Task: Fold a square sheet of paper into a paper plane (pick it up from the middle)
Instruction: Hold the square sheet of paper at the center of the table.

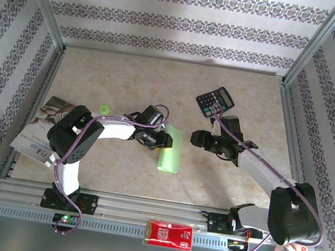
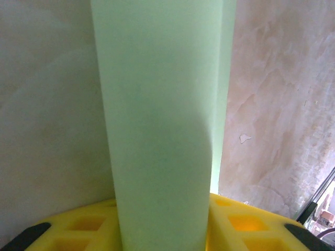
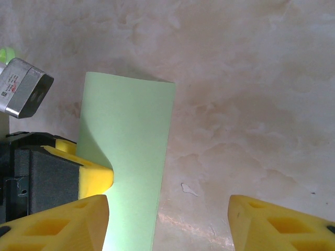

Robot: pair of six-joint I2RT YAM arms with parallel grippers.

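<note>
**A:** Top view first. Where's the paper?

**B:** The sheet of paper [image 1: 170, 151] is mid-table, doubled into a long strip running 12 to 6. The left gripper [image 1: 165, 140] is part open around its 9 o'clock edge, up near the top end. The right gripper [image 1: 196, 138] is just off at 3 o'clock, jaws apart and empty.

**A:** Step?

**B:** My read is they're setting a crease, with no nose corners folded yet, so it's early. To do it well, the left arm should act as the anchor. The right should come in low from 3 o'clock, square the edges, then press along the fold.

**A:** Clutter?

**B:** There's a calculator [image 1: 215, 101] at 1 o'clock, close behind the right wrist, so mind it on any back-swing. A green dot [image 1: 103, 110] sits at 10, a booklet [image 1: 43, 128] at 9, and a red-and-white packet [image 1: 169, 234] at 6 on the rail. None of it is touching the paper.

**A:** Left wrist?

**B:** The strip [image 2: 162, 130] comes out from between the yellow fingers [image 2: 246, 225] toward 12. It's not gripped yet, and it's bulging rather than flat.

**A:** Right wrist?

**B:** Its own fingertips [image 3: 282, 225] are wide apart at 6, holding nothing. The left arm's yellow finger [image 3: 94, 175] is at the strip at 8 o'clock, and the paper lifts there. It's thin stuff, so I'd guess pushing against the finger crumples it.
</note>
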